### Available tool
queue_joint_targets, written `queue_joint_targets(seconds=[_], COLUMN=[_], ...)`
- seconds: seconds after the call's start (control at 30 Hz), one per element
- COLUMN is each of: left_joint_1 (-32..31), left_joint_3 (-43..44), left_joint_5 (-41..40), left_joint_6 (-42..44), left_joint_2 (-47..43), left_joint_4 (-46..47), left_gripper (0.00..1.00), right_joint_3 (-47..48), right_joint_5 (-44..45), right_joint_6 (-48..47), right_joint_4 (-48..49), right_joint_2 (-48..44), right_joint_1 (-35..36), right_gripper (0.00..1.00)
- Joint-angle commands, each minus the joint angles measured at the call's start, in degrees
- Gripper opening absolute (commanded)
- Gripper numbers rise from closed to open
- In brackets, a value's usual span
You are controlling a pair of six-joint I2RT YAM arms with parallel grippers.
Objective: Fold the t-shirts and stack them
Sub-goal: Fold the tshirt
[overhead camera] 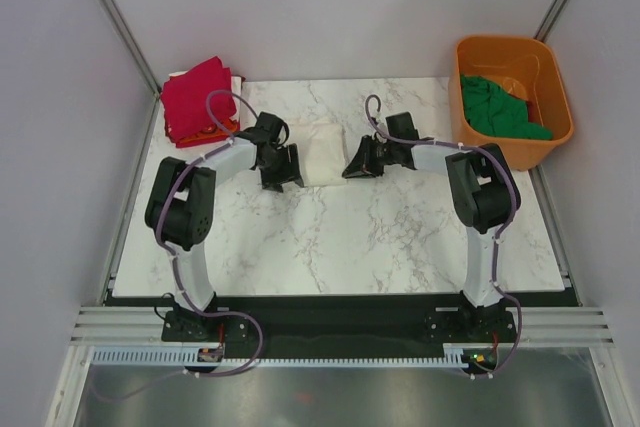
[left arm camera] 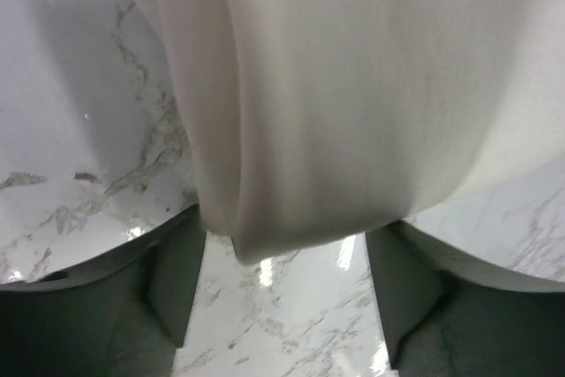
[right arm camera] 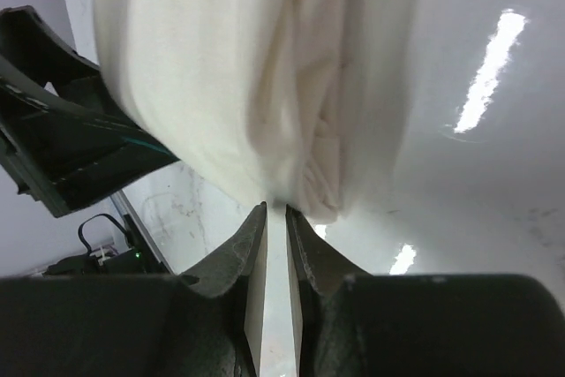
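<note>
Top external view: the cream shirt [overhead camera: 322,152] is lying folded at the middle of the table [overhead camera: 400,237], between the two arms' jaws; the red shirt [overhead camera: 197,95] is sitting on the orange-red shirt [overhead camera: 208,133] at the back-left corner; the green shirt [overhead camera: 497,107] is lying in the tub [overhead camera: 505,45]
Left jaws: standing wide, straddling the rounded fold of the cream shirt [left arm camera: 353,86] and gripping nothing
Right jaws: standing narrow, almost together, with the tips meeting the bunched end of the cream shirt [right arm camera: 203,68]; I cannot tell whether a ply is being pinched
Step in hand: it is looking like tidying or finishing the fold of the cream shirt before carrying it to the stack
Doing it well: both sides should be taking every layer at once, low against the table, so that no ply is slipping free; lifting evenly is what will be keeping the fold square
Risk: the right end is looking bunched, so a pull there may be dragging only the top layer and opening the fold
Remaining: the green shirt is not yet folded; the cream shirt is not yet on the stack
</note>
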Motion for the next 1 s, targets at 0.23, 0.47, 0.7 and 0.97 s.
queue_joint_targets(seconds=[0.23, 0.47, 0.7, 0.97], left_joint_1=[-1.15, -1.59, 1.13, 1.40], left_joint_3=[0.84, 6.47, 3.66, 0.41], left_joint_5=[-0.90, -0.90, 0.68, 0.68], left_joint_6=[-3.56, -3.56, -2.42, -2.42], left_joint_2=[-15.86, -11.65, -9.37, -9.35], left_joint_4=[10.59, 10.59, 10.50, 10.50], left_gripper=[0.59, 0.59, 0.61, 0.61], right_joint_3=[-1.72, -1.64, -2.25, -2.34], right_joint_5=[-2.34, -2.34, 3.55, 18.39], right_joint_6=[-0.01, -0.27, -3.61, -9.31], right_joint_4=[5.64, 4.94, -0.69, -9.82], right_joint_2=[5.08, 4.47, 5.52, -4.37], right_joint_1=[-1.01, -0.92, -1.45, -1.19], right_gripper=[0.22, 0.22, 0.21, 0.20])
